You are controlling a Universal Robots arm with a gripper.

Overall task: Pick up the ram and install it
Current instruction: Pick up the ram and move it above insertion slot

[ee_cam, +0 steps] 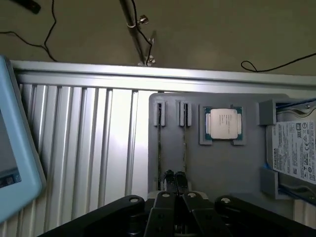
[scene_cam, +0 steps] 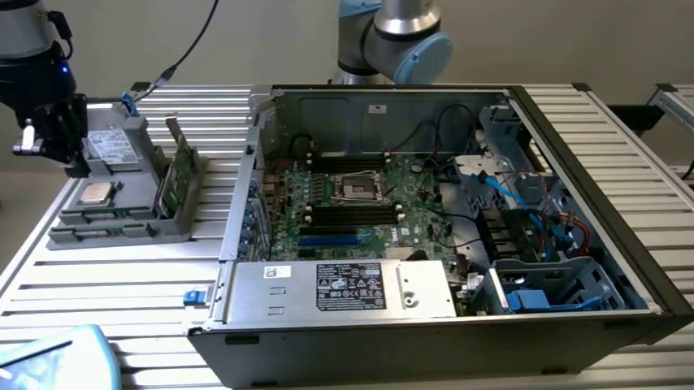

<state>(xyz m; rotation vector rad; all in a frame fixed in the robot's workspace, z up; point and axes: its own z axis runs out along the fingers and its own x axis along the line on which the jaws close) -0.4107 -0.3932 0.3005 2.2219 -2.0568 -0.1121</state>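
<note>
The black gripper [ee_cam: 175, 178], clenched and empty, is hovering over the grey slotted tray [ee_cam: 222, 168], which is propping the thin dark-green ram [ee_cam: 184, 145] edge-up for grasping.

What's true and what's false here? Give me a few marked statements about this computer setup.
1. The computer case lies open, with its motherboard showing. True.
2. The gripper is inside the case. False: it hangs over the gray tray, outside the case.
3. A silver processor chip sits in the tray. True.
4. The ram lies flat on the table. False: it stands on edge in the tray.
</note>
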